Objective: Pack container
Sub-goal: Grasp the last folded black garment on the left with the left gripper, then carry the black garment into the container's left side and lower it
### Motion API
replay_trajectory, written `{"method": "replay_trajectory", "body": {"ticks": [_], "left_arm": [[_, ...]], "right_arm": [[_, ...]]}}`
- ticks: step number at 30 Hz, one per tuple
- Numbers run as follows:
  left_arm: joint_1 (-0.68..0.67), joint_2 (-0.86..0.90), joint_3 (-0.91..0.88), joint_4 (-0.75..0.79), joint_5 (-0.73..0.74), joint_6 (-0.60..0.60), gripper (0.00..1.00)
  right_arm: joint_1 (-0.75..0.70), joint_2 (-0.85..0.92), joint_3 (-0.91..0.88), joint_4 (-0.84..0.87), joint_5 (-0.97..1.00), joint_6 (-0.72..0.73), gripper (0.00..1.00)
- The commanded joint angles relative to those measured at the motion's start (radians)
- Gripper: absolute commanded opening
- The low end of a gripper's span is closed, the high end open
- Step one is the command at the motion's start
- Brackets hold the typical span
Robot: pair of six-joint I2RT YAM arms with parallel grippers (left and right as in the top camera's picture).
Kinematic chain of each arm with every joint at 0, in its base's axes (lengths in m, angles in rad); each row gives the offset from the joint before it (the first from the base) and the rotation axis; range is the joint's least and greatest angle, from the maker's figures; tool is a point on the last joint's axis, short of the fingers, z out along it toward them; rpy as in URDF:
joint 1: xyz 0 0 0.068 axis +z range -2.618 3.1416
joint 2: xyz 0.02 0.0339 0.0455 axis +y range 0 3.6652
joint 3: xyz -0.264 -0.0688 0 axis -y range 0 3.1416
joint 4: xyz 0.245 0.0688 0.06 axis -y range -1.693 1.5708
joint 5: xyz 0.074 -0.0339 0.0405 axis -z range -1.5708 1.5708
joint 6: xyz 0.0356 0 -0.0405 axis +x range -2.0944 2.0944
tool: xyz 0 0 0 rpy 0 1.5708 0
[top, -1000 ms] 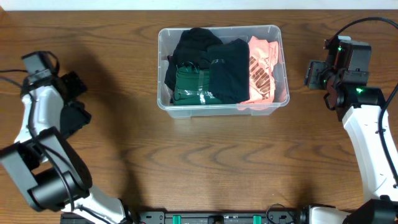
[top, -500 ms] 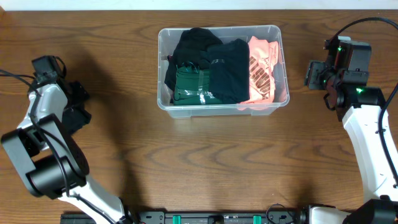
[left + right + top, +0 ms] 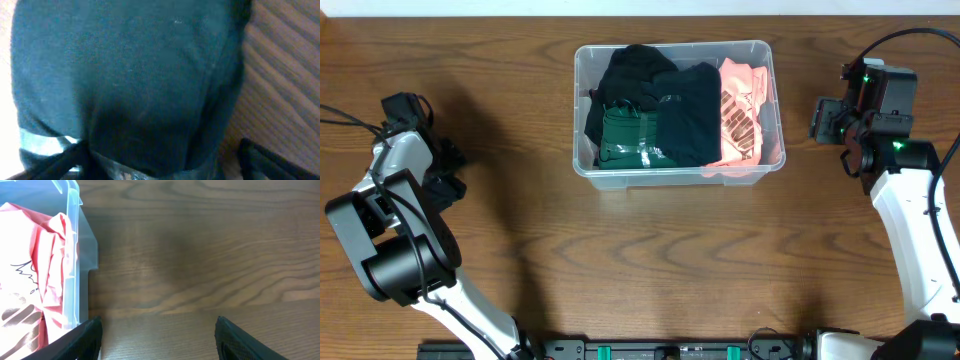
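Left gripper [image 3: 442, 170] slightly off its earlier spot, jaws apart over dark green cloth [image 3: 130, 75]; right gripper [image 3: 160, 335] unchanged, likewise apart.

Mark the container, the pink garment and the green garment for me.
container [image 3: 660, 178]: overhead view, on its clear front wall.
pink garment [image 3: 742, 115]: overhead view, on its printed middle.
green garment [image 3: 625, 135]: overhead view, on the centre of the folded cloth.

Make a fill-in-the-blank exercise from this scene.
In the container, the garment nearest the right pincer is ___. The container stands on a ___ table. The right pincer stands open, holding ___.
Missing words: pink; wooden; nothing.
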Motion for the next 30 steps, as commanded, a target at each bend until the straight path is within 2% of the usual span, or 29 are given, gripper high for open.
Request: {"method": "replay_trajectory", "body": {"ticks": [1, 2, 3, 4, 12, 18, 25, 30], "left_arm": [[0.006, 0.014, -0.016, -0.030, 0.016, -0.001, 0.44], [0.006, 0.002, -0.016, -0.029, 0.016, -0.002, 0.23], [0.006, -0.008, -0.016, -0.029, 0.016, -0.002, 0.08], [0.006, -0.021, -0.016, -0.029, 0.016, -0.002, 0.06], [-0.012, -0.168, -0.016, -0.029, 0.016, -0.002, 0.06], [-0.100, -0.364, -0.016, -0.032, 0.016, -0.002, 0.06], [-0.331, -0.574, -0.016, -0.060, 0.016, -0.002, 0.06], [-0.554, -0.592, -0.002, -0.070, 0.015, -0.002, 0.05]], "right_arm": [[-0.008, 0.003, 0.000, -0.001, 0.006, 0.017, 0.70], [-0.008, 0.003, 0.000, -0.001, 0.006, 0.017, 0.70], [-0.008, 0.003, 0.000, -0.001, 0.006, 0.017, 0.70], [-0.008, 0.003, 0.000, -0.001, 0.006, 0.017, 0.70], [-0.008, 0.003, 0.000, 0.000, 0.006, 0.017, 0.70], [-0.008, 0.003, 0.000, -0.001, 0.006, 0.017, 0.70], [-0.008, 0.003, 0.000, -0.001, 0.006, 0.017, 0.70], [-0.008, 0.003, 0.000, -0.001, 0.006, 0.017, 0.70]]}}
